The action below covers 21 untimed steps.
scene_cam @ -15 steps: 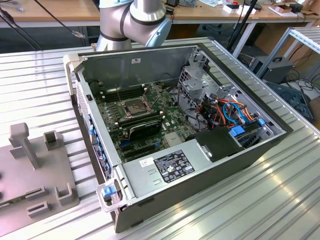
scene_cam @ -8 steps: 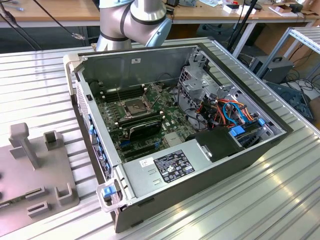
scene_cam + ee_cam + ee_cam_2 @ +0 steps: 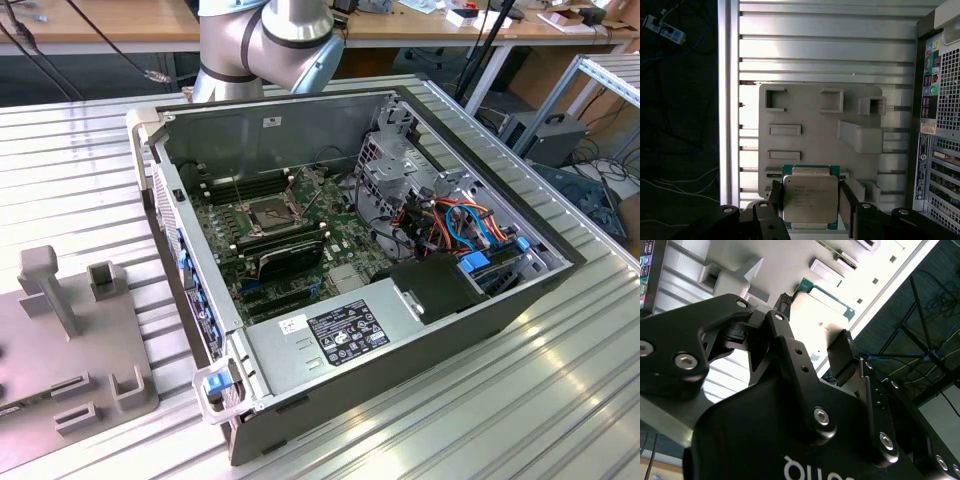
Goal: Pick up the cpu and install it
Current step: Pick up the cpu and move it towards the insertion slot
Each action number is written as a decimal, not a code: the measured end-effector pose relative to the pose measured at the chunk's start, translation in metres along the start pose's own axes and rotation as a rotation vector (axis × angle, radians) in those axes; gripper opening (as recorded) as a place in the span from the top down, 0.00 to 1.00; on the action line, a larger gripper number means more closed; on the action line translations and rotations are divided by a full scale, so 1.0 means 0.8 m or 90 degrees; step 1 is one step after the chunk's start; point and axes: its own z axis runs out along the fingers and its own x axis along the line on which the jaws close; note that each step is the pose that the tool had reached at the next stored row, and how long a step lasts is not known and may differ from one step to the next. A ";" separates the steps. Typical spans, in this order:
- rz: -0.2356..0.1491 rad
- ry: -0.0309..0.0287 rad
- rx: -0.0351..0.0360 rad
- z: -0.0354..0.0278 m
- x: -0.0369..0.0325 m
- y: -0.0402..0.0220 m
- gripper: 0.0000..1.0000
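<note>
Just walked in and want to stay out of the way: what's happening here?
A robot arm's gripper looks closed on a small silver chip, holding it over the grey parts tray. The open computer sits beside that tray, and the chip is not yet in its socket.

Silver-grey arm (image 3: 265, 40), pale blue joint cap (image 3: 325, 62), matte black hand (image 3: 814, 322), silver hex screws (image 3: 821, 415), white lettering (image 3: 810, 470).

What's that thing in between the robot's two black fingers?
The cpu, silver top up. In the first wrist view, the fingers grip its two sides, over the grey holder plate.
</note>
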 end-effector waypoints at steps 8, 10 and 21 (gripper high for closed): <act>0.000 0.0000 0.0000 0.0000 -0.0076 -0.0001 0.45; 0.000 0.0000 0.0000 0.0000 -0.0088 -0.0001 0.45; 0.000 0.0000 0.0000 0.0000 -0.0215 -0.0004 0.45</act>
